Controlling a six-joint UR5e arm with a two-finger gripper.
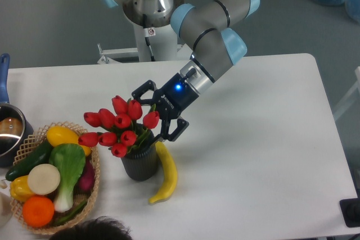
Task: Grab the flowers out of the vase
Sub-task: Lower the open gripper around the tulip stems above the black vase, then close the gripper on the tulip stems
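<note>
The flowers (119, 125), a bunch of red tulip buds on green stems, stand in the dark ribbed vase (140, 163) left of the table's middle. My gripper (149, 114) comes in from the upper right and is open. One finger reaches behind the upper right buds and the other sits at its right side near the stems. The right-hand buds lie between the fingers. The stems are mostly hidden by the buds and the vase rim.
A yellow banana (166, 173) lies against the vase's right side. A wicker basket (92, 183) of vegetables and fruit stands at the front left. A metal pot (9, 131) with a blue handle sits at the left edge. A dark head (93, 232) shows at the bottom edge.
</note>
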